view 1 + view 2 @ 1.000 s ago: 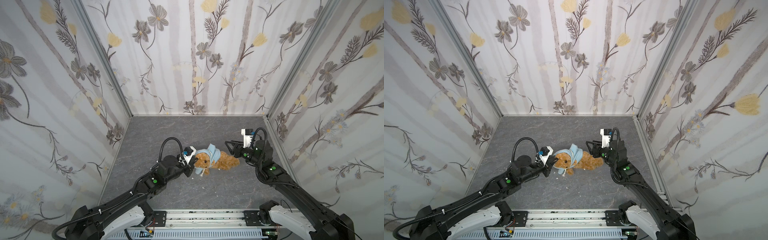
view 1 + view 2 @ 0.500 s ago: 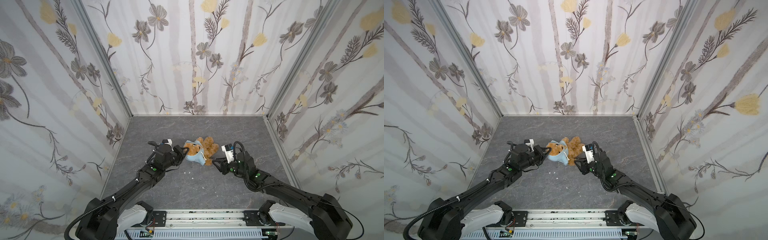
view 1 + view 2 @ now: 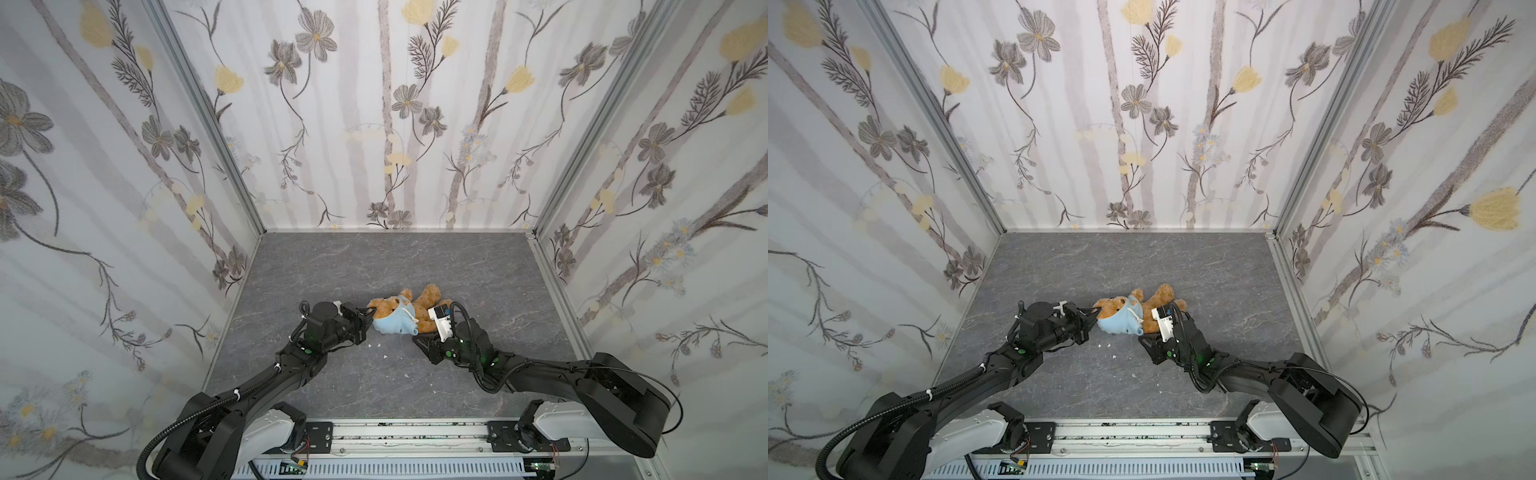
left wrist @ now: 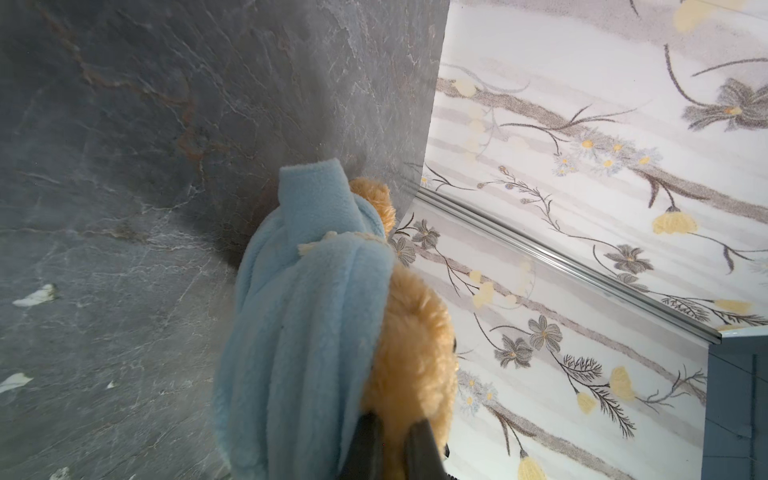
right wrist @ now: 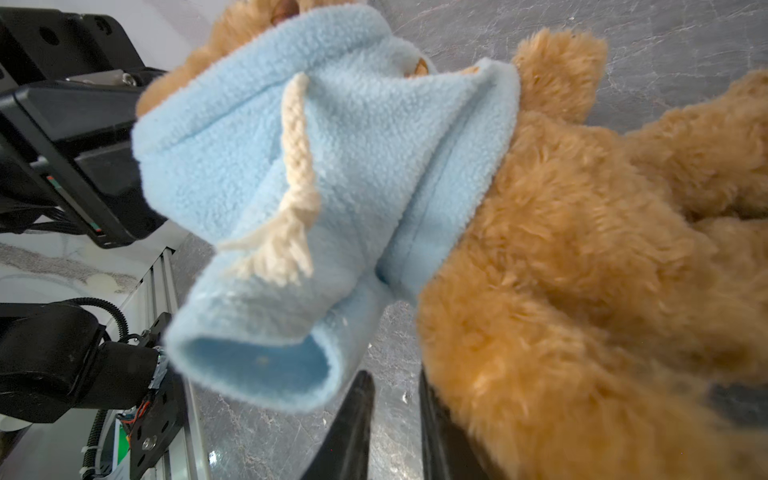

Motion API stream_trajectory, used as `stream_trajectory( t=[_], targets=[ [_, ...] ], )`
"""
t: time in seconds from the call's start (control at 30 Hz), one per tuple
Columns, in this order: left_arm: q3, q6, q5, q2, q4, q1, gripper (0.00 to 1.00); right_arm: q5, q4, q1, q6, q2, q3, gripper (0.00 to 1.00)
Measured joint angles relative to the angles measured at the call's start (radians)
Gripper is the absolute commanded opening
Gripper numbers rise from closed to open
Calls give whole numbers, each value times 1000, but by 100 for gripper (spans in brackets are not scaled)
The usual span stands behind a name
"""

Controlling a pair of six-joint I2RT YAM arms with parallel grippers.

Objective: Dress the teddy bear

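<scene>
The teddy bear (image 3: 430, 296) lies about in the middle of the tabletop (image 3: 478, 270), its head toward the left edge and its legs toward the right and far edges. It is a small golden-brown plush with curly fur. A light-blue hooded top (image 3: 394, 323) of fleece is bunched around its head and shoulders, while the belly and legs are bare fur. A cream braided cord (image 5: 297, 137) with a frayed end hangs on the top. One sleeve (image 5: 253, 353) sticks out loose toward the near edge, and in its open end we see only blue fleece.

The left pincer (image 4: 395, 422) is clenched on the bear's fur at the head, just beside the border of the top. The right pincer (image 5: 394, 380) has its jaws a little apart, with only grey tabletop between them. One finger (image 5: 434, 424) touches the fur of the body, and this pincer grasps nothing.

The face is mostly clear of the top, but we cannot make it out well. We also cannot tell whether any arm of the bear is inside a sleeve. In both top views the white camera block (image 3: 440, 322) on the right wrist covers part of the body.

Some small white scraps (image 3: 385, 356) lie on the tabletop near the bear, toward the near edge. Flowered walls (image 3: 374, 124) stand on three sides, and a metal rail (image 3: 415, 434) runs along the near edge.
</scene>
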Motion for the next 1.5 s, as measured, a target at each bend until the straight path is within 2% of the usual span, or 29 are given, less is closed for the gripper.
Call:
stream_trajectory(
  t=[0.13,0.53,0.7,0.97,1.33,1.5],
  targets=[
    [-1,-22,10,14,30,0,0,25,37,23,0,32,8,17],
    [0,-26,36,32,40,0,0,153,87,23,8,105,39,17],
    [0,-26,43,33,40,0,0,227,94,22,26,104,30,22],
    [3,-25,57,47,41,0,0,243,124,21,26,120,29,27],
    [14,-18,58,66,63,-11,0,235,149,9,-18,195,92,20],
    [20,-15,59,80,70,-17,0,193,163,-30,-52,217,123,11]
  ],
)
